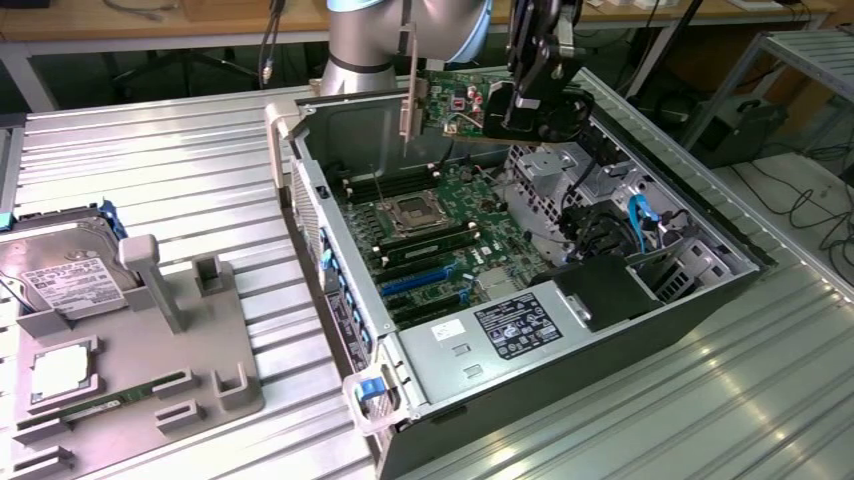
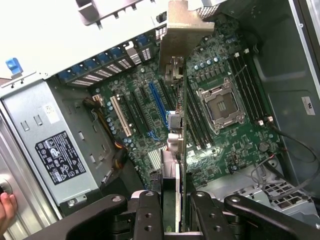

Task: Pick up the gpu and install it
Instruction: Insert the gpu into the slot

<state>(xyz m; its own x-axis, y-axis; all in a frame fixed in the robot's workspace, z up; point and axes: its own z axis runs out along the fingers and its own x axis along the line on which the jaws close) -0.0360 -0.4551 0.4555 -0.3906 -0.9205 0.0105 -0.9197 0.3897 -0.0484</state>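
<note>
The gpu (image 1: 454, 100), a green card with a silver bracket at the exterior view's left end, hangs edge-down over the far part of the open computer case (image 1: 334, 290). My gripper (image 1: 527, 108) is shut on the card's other end. In the wrist view the gpu (image 2: 175, 125) runs edge-on away from my gripper (image 2: 174, 217), clamped between the two black fingers (image 2: 149, 215). Beneath it lies the motherboard (image 2: 225, 145) with its blue slot (image 2: 157, 102) and the empty CPU socket (image 2: 220, 107).
A power supply (image 1: 514, 325) fills the case's near end and cables (image 1: 641, 225) crowd the side toward the exterior view's right. On the exterior view's left, a grey fixture (image 1: 200, 330) holds a hard drive (image 1: 74, 275). A person's fingertips (image 2: 5, 210) rest by the case edge.
</note>
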